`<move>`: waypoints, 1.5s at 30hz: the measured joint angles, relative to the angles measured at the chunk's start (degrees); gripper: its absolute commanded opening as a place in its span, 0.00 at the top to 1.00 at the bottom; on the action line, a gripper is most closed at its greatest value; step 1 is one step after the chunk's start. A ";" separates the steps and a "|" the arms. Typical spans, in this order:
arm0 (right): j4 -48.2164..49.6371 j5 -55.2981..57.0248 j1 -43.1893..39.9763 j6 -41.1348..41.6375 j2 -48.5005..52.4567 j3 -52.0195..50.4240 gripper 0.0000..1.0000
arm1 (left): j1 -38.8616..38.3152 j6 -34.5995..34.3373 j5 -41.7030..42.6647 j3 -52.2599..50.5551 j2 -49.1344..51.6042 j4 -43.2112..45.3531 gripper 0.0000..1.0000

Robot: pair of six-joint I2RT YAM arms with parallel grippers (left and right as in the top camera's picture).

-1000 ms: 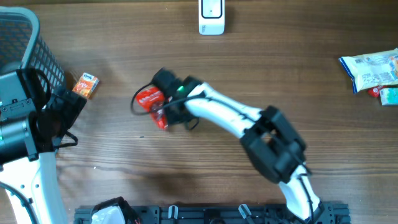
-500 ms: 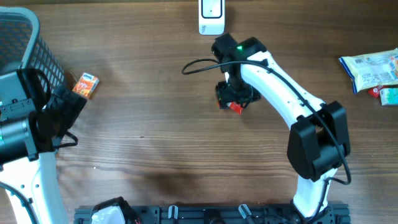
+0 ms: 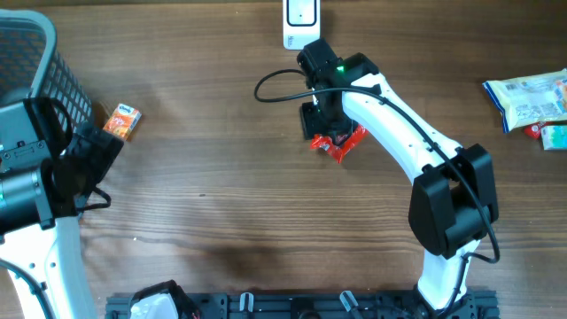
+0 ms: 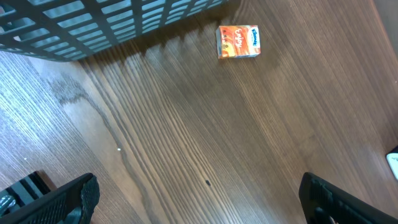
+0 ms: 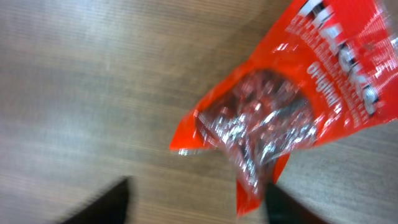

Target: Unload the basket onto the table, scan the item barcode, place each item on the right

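Carried across the desk, the red snack packet is now just below the white scanner.
The right hand is over it; it has let go. Barcode probably unread. Left hand spread, idle.
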 measured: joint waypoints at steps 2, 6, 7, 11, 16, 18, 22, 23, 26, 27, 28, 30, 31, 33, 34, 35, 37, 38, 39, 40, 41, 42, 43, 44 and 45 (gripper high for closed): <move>0.09 1.40 -0.11 2.78 0.00 0.00 0.96 | 0.00 0.00 0.00 0.00 0.00 0.00 0.00; 0.37 2.29 -1.33 6.25 0.00 0.00 0.96 | 0.00 0.00 0.00 0.00 0.00 0.00 0.00; 0.94 2.45 -1.90 6.69 0.00 0.00 0.96 | 0.00 0.00 0.00 0.00 0.00 -0.02 0.00; 5.42 2.49 -3.82 7.85 0.00 -2.54 0.96 | 0.00 0.00 0.00 0.00 0.00 0.00 0.00; 12.61 2.60 -4.31 10.82 -0.02 -12.11 0.96 | 0.00 0.00 0.00 0.00 0.00 0.00 0.00; 16.57 1.66 -4.26 11.43 -0.09 -15.47 0.96 | 0.00 0.00 0.00 0.00 0.00 -0.02 0.00; 18.64 -1.55 -4.31 11.45 -1.79 -18.32 0.96 | 0.00 0.00 0.00 0.00 0.00 0.00 0.00; 18.36 -1.99 -4.31 11.45 -1.84 -18.51 0.96 | 0.00 0.00 0.00 0.00 0.00 -0.02 0.00; 15.87 -3.32 -4.31 11.43 -2.43 -18.60 0.96 | 0.00 0.00 0.00 0.00 0.00 0.00 0.00; 14.67 -3.87 -4.31 11.43 -2.84 -18.75 0.96 | 0.00 0.00 0.00 0.00 0.00 0.00 0.00; 13.84 -4.13 -4.31 11.41 -3.23 -18.86 0.95 | 0.00 0.00 0.00 0.00 0.00 0.00 0.00; 12.72 -4.72 -4.31 11.15 -4.96 -19.02 0.69 | 0.00 0.00 0.00 0.00 0.00 0.00 0.00; 12.70 -4.79 -4.31 10.82 -6.01 -19.02 0.53 | 0.00 0.00 0.00 0.00 0.00 0.00 0.00; 12.96 -5.27 -4.31 10.29 -10.32 -18.99 0.46 | 0.00 0.00 0.00 0.00 0.00 0.00 0.00; 13.20 -5.35 -4.31 10.19 -12.20 -18.99 0.46 | 0.00 0.00 0.00 0.00 0.00 0.00 0.00; 13.38 -5.40 -4.31 9.66 -14.93 -18.99 0.44 | 0.00 0.00 0.00 0.00 0.00 0.00 0.00; 13.99 -5.55 -4.31 9.66 -18.34 -18.86 0.37 | 0.00 0.00 0.00 0.00 0.00 0.00 0.00; 14.51 -5.62 -4.31 9.68 -19.85 -18.64 0.35 | 0.00 0.00 0.00 0.00 0.00 0.00 0.00; 14.95 -5.70 -4.31 9.97 -20.63 -18.47 0.33 | 0.00 0.00 0.00 0.00 0.00 0.00 0.00; 15.30 -5.79 -4.31 10.51 -20.98 -18.27 0.30 | 0.00 0.00 0.00 0.00 0.00 0.00 0.00; 15.82 -5.79 -4.31 10.99 -21.05 -18.25 0.28 | 0.00 0.00 0.00 0.00 0.00 0.00 0.00; 16.26 -5.75 -4.31 11.56 -20.90 -18.27 0.25 | 0.00 0.00 0.00 0.00 0.00 0.00 0.00; 16.46 -5.51 -4.22 12.24 -20.52 -18.34 0.22 | 0.00 0.00 0.00 0.00 0.00 0.00 0.00; 16.68 -4.87 -4.11 13.14 -20.15 -18.51 0.20 | 0.00 0.00 0.02 0.00 0.00 0.00 0.00; 16.92 -4.02 -3.89 14.43 -19.50 -18.80 0.18 | 0.00 0.00 0.00 0.00 0.00 0.00 0.00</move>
